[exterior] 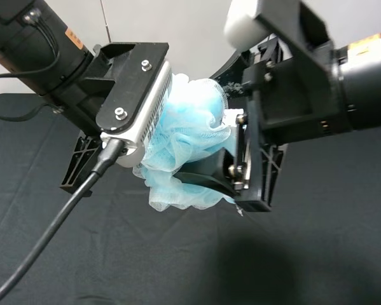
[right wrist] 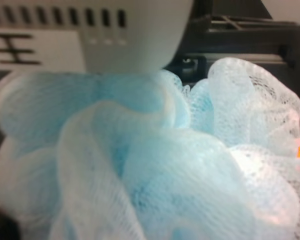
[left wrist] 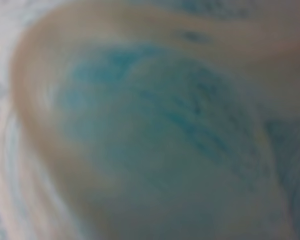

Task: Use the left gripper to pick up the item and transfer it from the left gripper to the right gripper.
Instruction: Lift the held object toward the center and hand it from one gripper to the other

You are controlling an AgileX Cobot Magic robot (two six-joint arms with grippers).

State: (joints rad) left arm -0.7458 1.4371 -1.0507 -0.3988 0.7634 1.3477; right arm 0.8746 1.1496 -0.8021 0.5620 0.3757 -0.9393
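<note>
Pickup done: fluffy light-blue mesh bath pouf (exterior: 190, 136) aloft above black cloth-covered desk (exterior: 317, 254), pinched by left end effector (exterior: 155, 124); right end effector (exterior: 231, 143) spread wide, black fingers (exterior: 203, 181) flanking pouf, not gripping. Handover midway, by my read: right must close, then left release.

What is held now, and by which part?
The pouf, in the left pincer, by the mesh on that arm's side; exact spot hidden. Right pincer open.

A lightly creased black cloth (exterior: 177, 267) spreads out flat, with a plain pale wall (exterior: 196, 32) behind it.
</note>
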